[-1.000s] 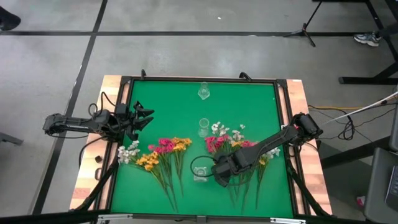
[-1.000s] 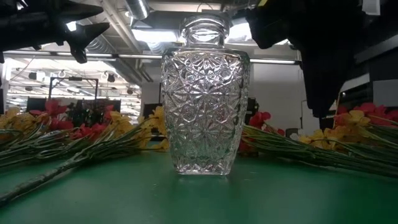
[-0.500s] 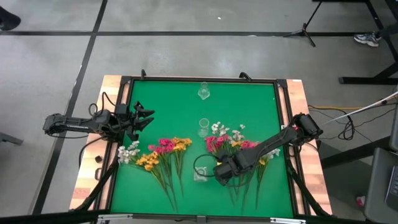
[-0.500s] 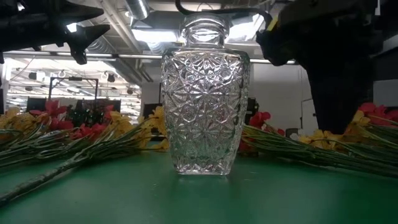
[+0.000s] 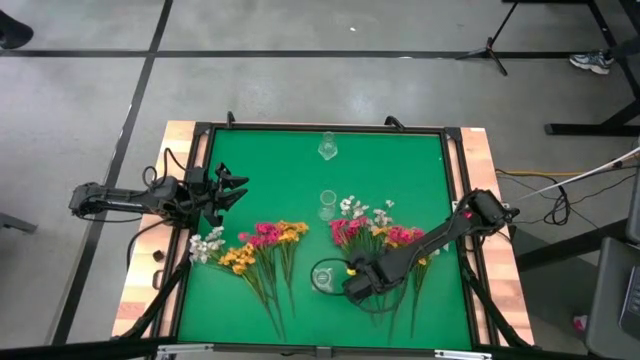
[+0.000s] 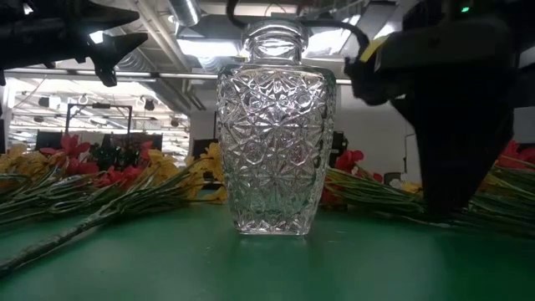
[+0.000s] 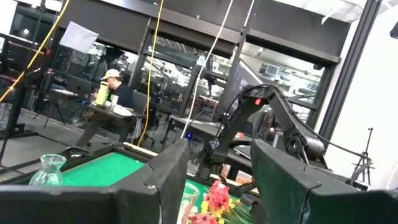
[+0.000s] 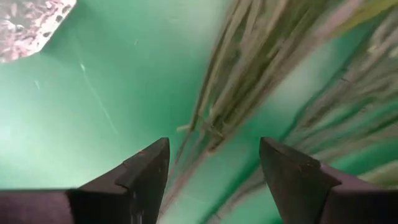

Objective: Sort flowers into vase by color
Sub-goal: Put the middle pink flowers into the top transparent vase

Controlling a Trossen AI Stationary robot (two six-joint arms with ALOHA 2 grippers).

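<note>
Two bunches of flowers lie flat on the green mat: a left bunch (image 5: 255,245) and a right bunch (image 5: 385,238), each with pink, yellow and white blossoms toward the far side and green stems toward the near edge. A cut-glass vase (image 5: 322,278) (image 6: 274,125) stands near the front, between them. My right gripper (image 5: 362,287) (image 8: 213,146) points down, open, low over the right bunch's stems (image 8: 214,118), which run between its fingers. My left gripper (image 5: 232,190) (image 7: 217,180) hangs open above the mat's left edge, away from the flowers.
Two more small glass vases stand on the mat, one in the middle (image 5: 326,205) and one by the far edge (image 5: 327,147). A raised dark frame (image 5: 455,200) borders the mat. A person sits in the room beyond the table (image 7: 115,93).
My right gripper has come down toward the right bunch's stems, drifting a little toward the table's near right, and has rolled somewhat about its pointing line. It stays open. The flowers and vases have not moved.
</note>
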